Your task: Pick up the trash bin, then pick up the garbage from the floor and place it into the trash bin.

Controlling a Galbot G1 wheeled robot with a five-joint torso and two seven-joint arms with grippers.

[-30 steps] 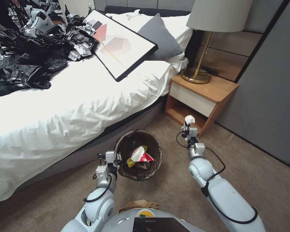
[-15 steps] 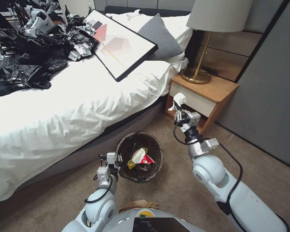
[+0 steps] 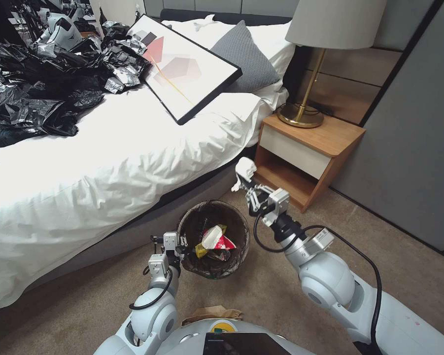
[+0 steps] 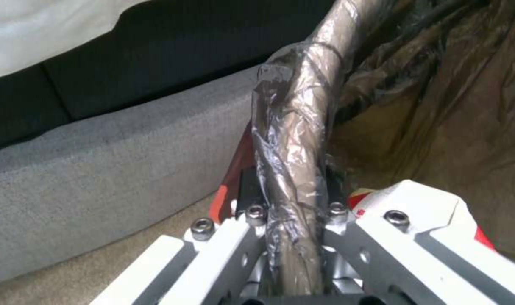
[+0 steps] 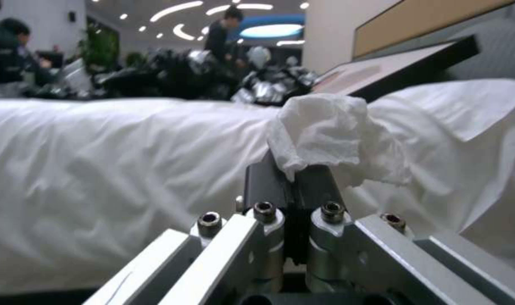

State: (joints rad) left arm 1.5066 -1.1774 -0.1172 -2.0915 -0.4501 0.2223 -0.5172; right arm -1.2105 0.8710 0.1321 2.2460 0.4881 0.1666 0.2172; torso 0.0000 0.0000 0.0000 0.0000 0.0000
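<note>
Two grippers were engaged at inspection. The left gripper [image 3: 181,242] had its fingers [image 4: 251,199] clamped on the near rim of the small round trash bin with a dark brown bag liner [image 3: 212,212], the wrapped rim running up between the pads and away from them. The right gripper [image 3: 249,190] had its fingers [image 5: 268,182] pressed together on a crumpled white paper scrap [image 5: 331,135], most of which bulged beyond the fingertips. In the head view that scrap [image 3: 245,167] sat beyond the bin's far right edge, beside the opening rather than over it, as judged. Yellow, red and white snack wrappers [image 3: 213,240] lay inside the bin.

Risks, as judged: releasing from this position would likely drop the scrap on the beige carpet [image 3: 261,296] beside the bin. The hold caught only a small fold of paper, so a sharp swing could shake it loose. The one-sided rim hold could let the bin tilt.

Pose: the right arm reached forward and inward, wrist raised, fingers pointing towards the white bed [image 3: 108,162]. The left arm was bent and held low.
</note>
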